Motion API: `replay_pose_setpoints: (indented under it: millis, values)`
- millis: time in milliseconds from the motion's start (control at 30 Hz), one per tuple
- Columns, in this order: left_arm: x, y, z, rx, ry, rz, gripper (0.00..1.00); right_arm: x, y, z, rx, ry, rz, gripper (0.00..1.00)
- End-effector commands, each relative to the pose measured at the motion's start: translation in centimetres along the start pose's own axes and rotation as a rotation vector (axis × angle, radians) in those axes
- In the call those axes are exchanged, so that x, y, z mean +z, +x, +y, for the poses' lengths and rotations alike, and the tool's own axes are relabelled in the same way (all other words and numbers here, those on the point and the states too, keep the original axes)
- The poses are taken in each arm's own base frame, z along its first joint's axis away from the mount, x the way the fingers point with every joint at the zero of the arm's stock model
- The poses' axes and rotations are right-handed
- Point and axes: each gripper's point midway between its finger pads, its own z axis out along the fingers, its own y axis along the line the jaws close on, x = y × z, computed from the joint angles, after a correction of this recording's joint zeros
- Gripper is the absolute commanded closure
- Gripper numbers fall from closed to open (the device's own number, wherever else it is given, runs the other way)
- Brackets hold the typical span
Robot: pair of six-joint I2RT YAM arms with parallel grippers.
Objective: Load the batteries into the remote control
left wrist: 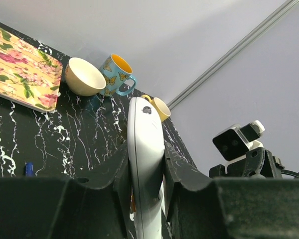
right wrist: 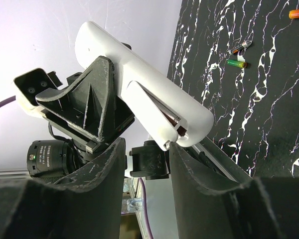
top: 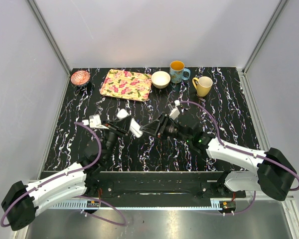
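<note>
Remote control clamped in left pincer, held up presumably so the slightly open right pincer facing it can get at it

White veining is seen across the black tabletop. The remote control is coloured white; the tray is patterned with pink flowers on yellow.

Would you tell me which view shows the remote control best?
Right wrist view: the remote control spans the frame, its cover panel ajar. Left wrist shows only its narrow edge in the left gripper; top shows it small, partly hidden.
</note>
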Motion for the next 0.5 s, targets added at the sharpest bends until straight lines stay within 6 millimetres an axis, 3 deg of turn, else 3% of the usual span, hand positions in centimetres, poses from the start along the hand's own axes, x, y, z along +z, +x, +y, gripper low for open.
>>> replay_pose_setpoints:
  millis: [0,467]
  values:
    - [0.2,-1.7,-3.3,-0.083,0.082,-0.013,1.00,-0.5,-1.5,3.6,-0.032,-0.100,-0.043,0.63]
    - [0.1,-0.3,-5.1,-0.094,0.122,0.118,1.00,-1.6,-1.5,4.1,-0.078,-0.074,-0.041,0.62]
